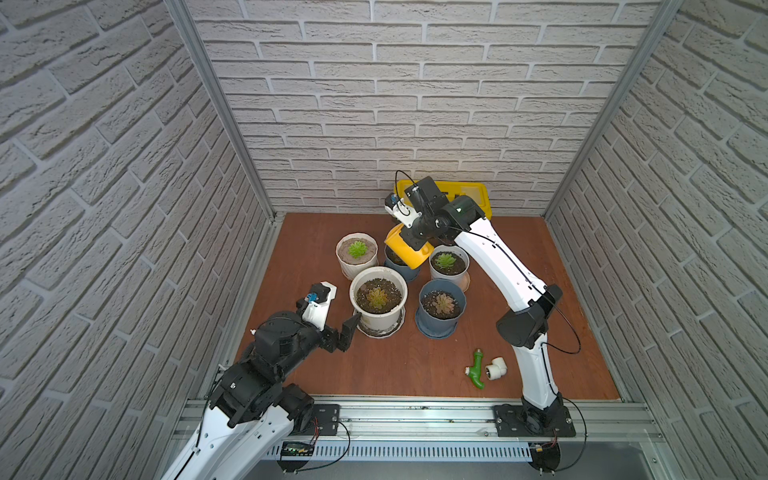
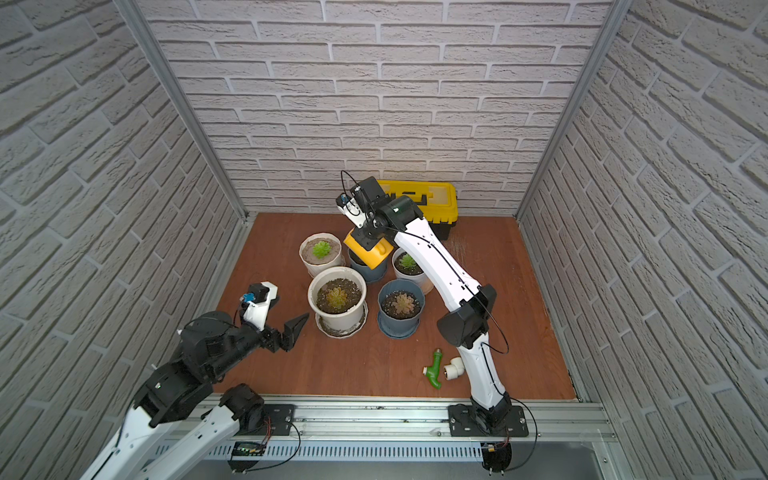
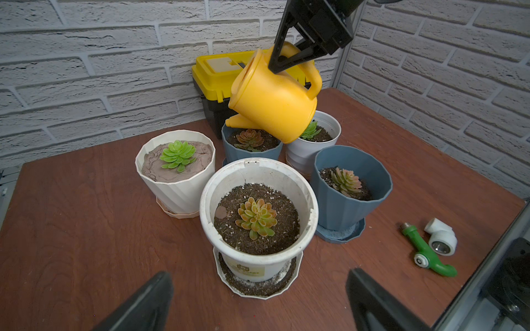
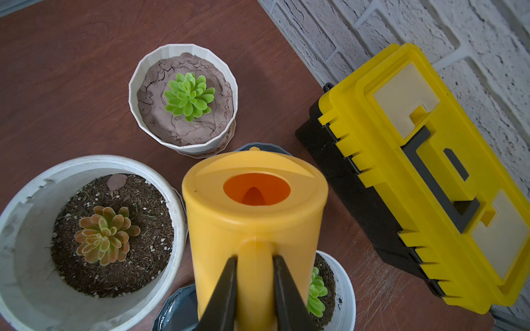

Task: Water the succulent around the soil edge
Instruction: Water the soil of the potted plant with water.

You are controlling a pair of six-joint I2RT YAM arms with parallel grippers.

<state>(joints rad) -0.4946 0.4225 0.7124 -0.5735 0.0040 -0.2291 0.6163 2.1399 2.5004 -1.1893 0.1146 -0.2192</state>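
My right gripper (image 4: pixel 254 258) is shut on the handle of a yellow watering can (image 3: pixel 272 100), which hangs tilted with its spout (image 3: pixel 238 121) down. The spout sits over the left rim of the back blue pot (image 3: pixel 252 153), beside its reddish succulent (image 3: pixel 249 139). In both top views the can (image 1: pixel 405 249) (image 2: pixel 368 251) hides most of that pot. My left gripper (image 3: pixel 258 275) is open and empty, high over the table beside the large white pot (image 3: pixel 258 169). From above, the left gripper (image 1: pixel 340 322) is left of that pot.
Around the back pot stand a cream ribbed pot (image 1: pixel 356 266) with a green succulent, a white pot (image 1: pixel 449 274) and a front blue pot (image 1: pixel 440 320). A yellow toolbox (image 1: pixel 473 195) is against the back wall. A green fitting (image 1: pixel 478 368) and a white elbow (image 1: pixel 496 368) lie front right.
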